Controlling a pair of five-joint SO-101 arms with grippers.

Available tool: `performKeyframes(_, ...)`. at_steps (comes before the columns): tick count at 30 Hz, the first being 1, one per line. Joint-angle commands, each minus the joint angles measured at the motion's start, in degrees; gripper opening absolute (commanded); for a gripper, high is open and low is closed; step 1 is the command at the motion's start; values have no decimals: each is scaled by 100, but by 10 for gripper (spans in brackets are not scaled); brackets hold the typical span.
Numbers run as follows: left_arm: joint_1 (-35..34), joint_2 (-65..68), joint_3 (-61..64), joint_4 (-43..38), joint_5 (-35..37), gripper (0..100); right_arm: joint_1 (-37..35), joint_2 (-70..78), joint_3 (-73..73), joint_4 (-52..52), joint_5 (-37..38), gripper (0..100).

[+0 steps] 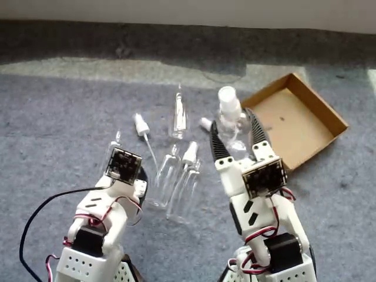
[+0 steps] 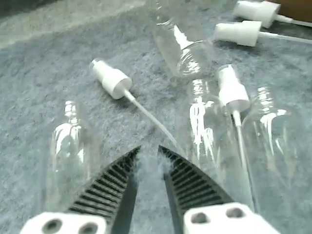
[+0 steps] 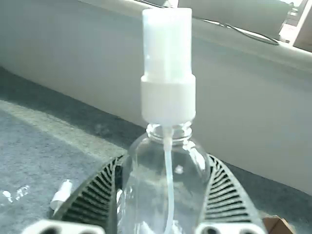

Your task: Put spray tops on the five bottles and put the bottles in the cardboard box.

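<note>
My left fingers (image 2: 148,148) are hovering low over the grey carpeted worktop (image 2: 44,63), fully closed, gripping nothing. The uncapped bottles (image 2: 209,126) are lying flat on either side, and a loose spray top (image 2: 109,78) is lying just past the fingertips. My right fingers (image 1: 231,120) are clamping the upright bottle (image 3: 165,180) by its body, with the fitted spray top (image 3: 168,78) sitting on its neck. The cardboard box (image 1: 294,126) is sitting just beyond, to the right. A dark strip (image 1: 88,41) and then a pale wall (image 3: 253,107) are running along the far edge.

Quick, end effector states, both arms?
Left end effector: closed, empty.
Right end effector: closed on the clear plastic bottle with white spray top.
</note>
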State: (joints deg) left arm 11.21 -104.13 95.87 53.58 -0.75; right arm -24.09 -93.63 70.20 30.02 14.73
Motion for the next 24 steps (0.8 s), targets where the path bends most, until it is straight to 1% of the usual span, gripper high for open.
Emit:
performKeyframes(1,673,-66,75,-642,-35,5,-418,-48,-321,13,-62,91)
performKeyframes(5,1068,-66,84,-1345,-35,5,-681,-57,-321,22,-62,91)
performKeyframes(8,1596,-66,119,-1670,-18,5,-848,-57,-321,22,-62,91)
performKeyframes(13,2536,-66,101,-1705,-9,5,-980,-84,-321,22,-62,91)
performKeyframes(18,3090,-66,75,-1749,-9,5,-1051,-92,-101,13,-70,91)
performKeyframes(20,3187,-66,101,-1978,-9,5,-1112,-92,4,13,-299,91)
performKeyframes(22,3178,-66,119,-2321,-9,5,-1112,-92,48,13,-809,91)
performKeyframes(24,3187,-66,119,-2488,-9,5,-1103,-92,31,13,-1125,91)
